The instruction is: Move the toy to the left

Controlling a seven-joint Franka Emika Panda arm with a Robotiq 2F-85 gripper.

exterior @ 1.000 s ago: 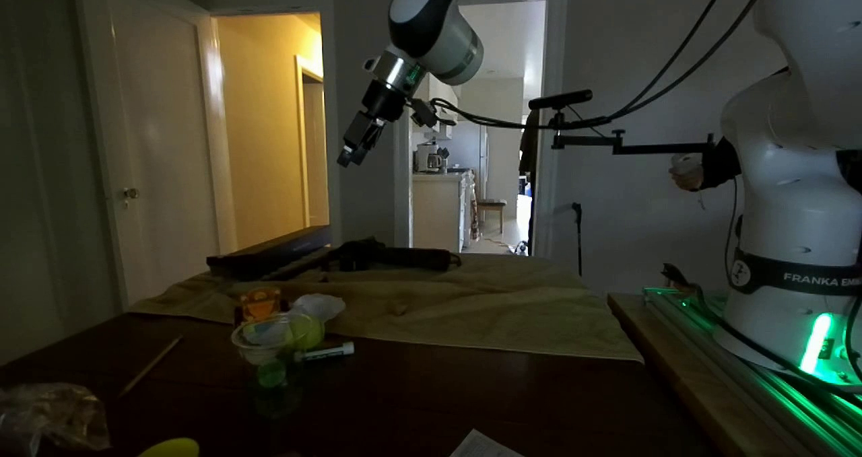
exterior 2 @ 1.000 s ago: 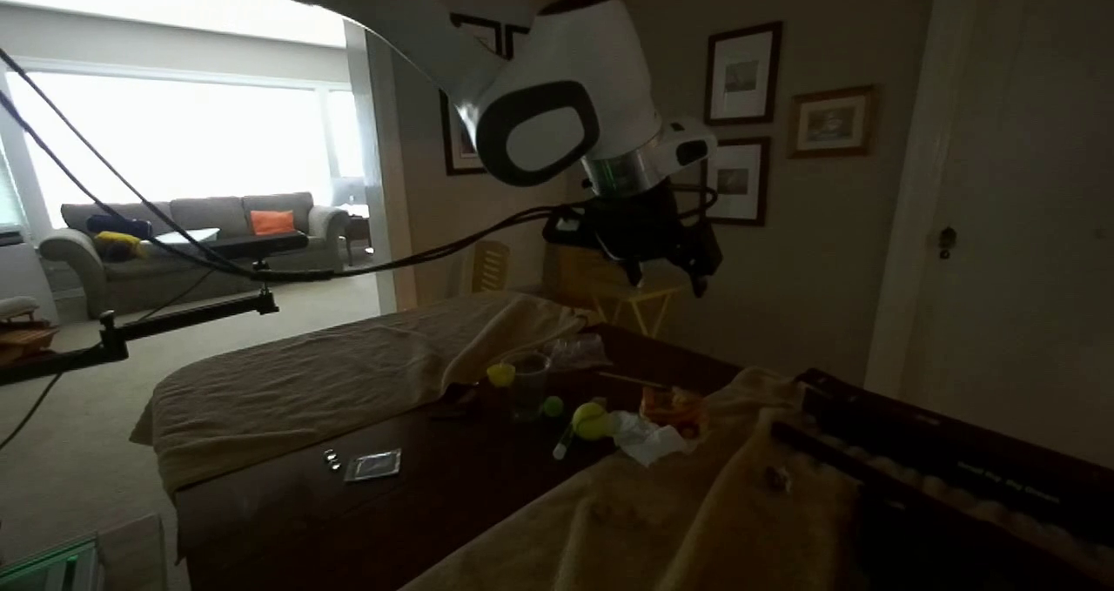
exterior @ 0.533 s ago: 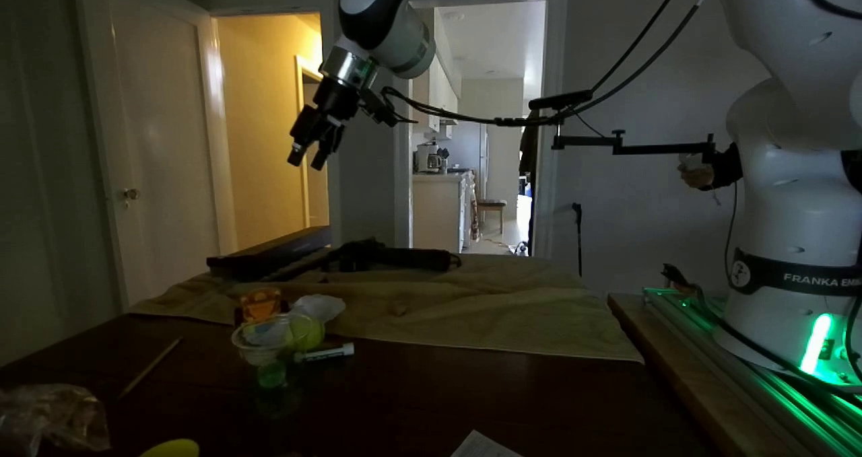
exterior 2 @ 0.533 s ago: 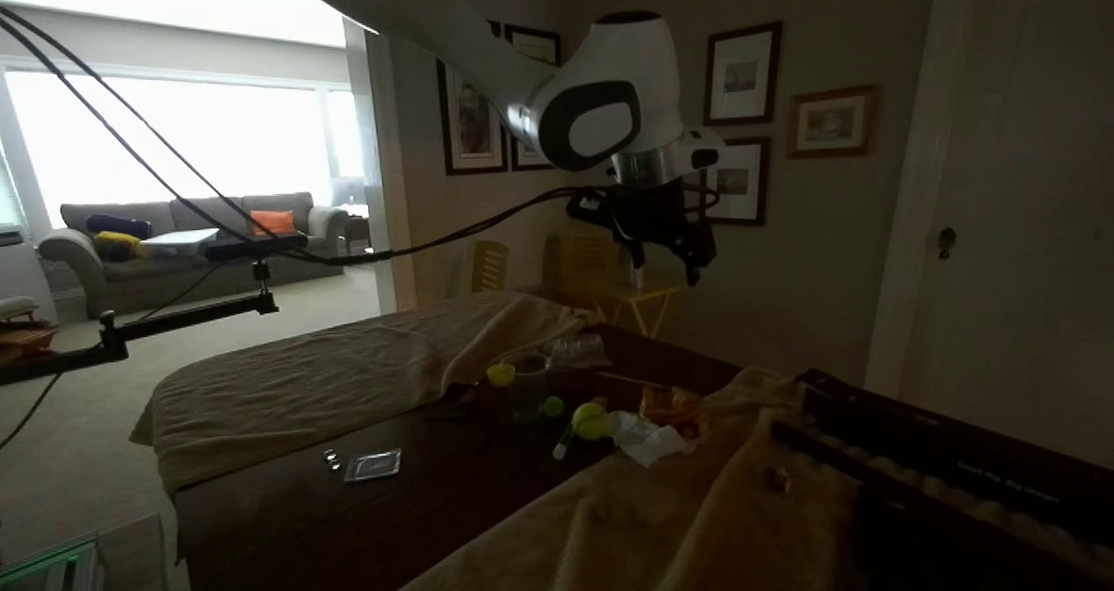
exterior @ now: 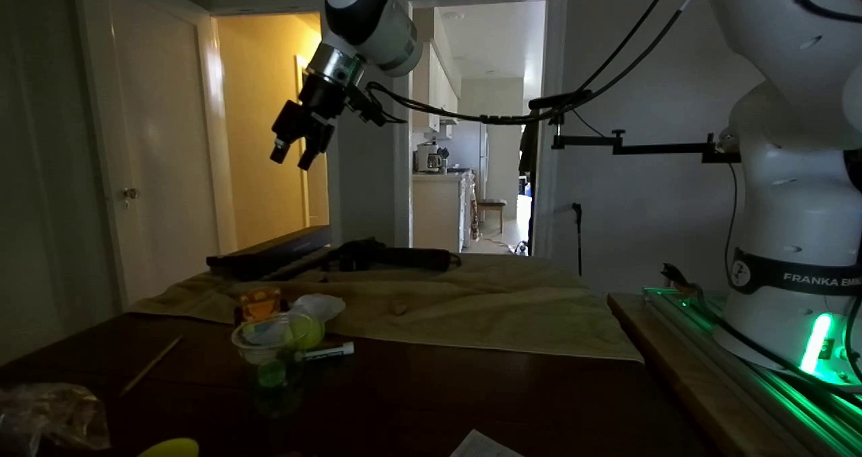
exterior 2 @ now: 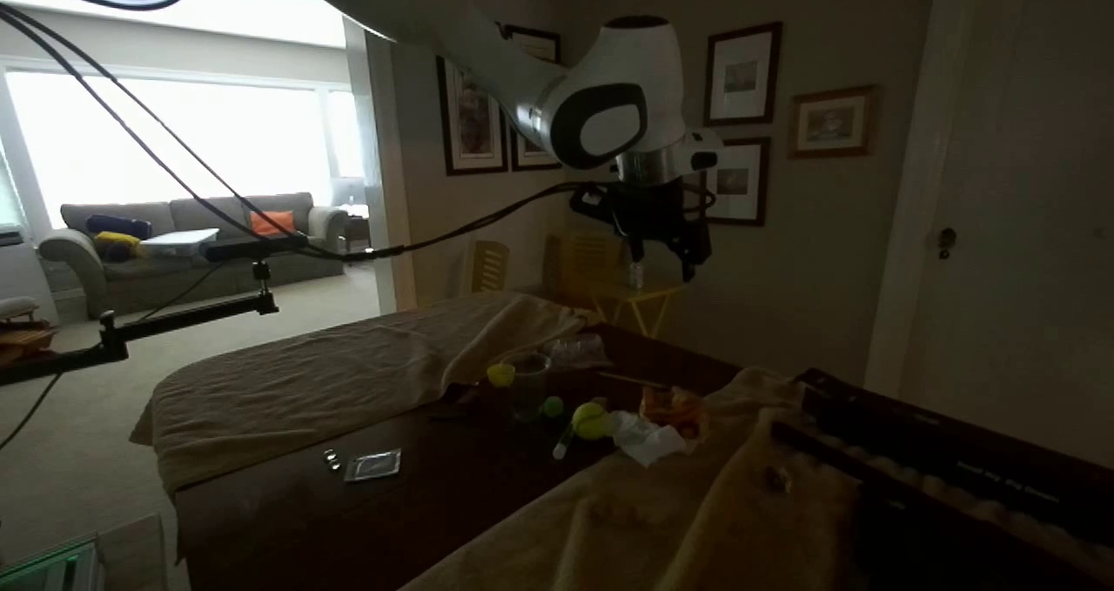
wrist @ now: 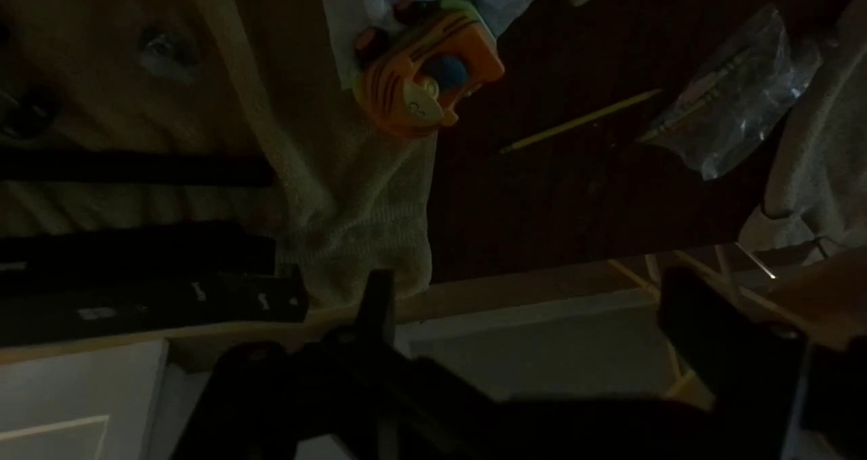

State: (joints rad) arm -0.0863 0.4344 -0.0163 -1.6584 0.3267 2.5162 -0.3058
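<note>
Orange toy (wrist: 404, 67), tiger-striped and apparently on wheels, lay at the edge of the crumpled white sheet (exterior 2: 646, 440), overlapping it in the wrist view, though whether it sat on the sheet or beside it could not be told. Well above the sheet, the gripper (exterior: 291, 159) hung spread, with nothing in its grasp, so the step in hand looked to be the approach, the pick not yet made. Doing it well probably called for centring the gripper over the toy, both tips clear of the sheet, before coming straight down; a slanting drop risked snagging that thin-looking sheet too. The tennis ball (exterior 2: 592, 420), near the sheet on roughly the opposite side from the toy, deserved a wide berth, since a brush might have set it rolling. A centred pinch and a small lift before going left seemed safer than dragging
</note>
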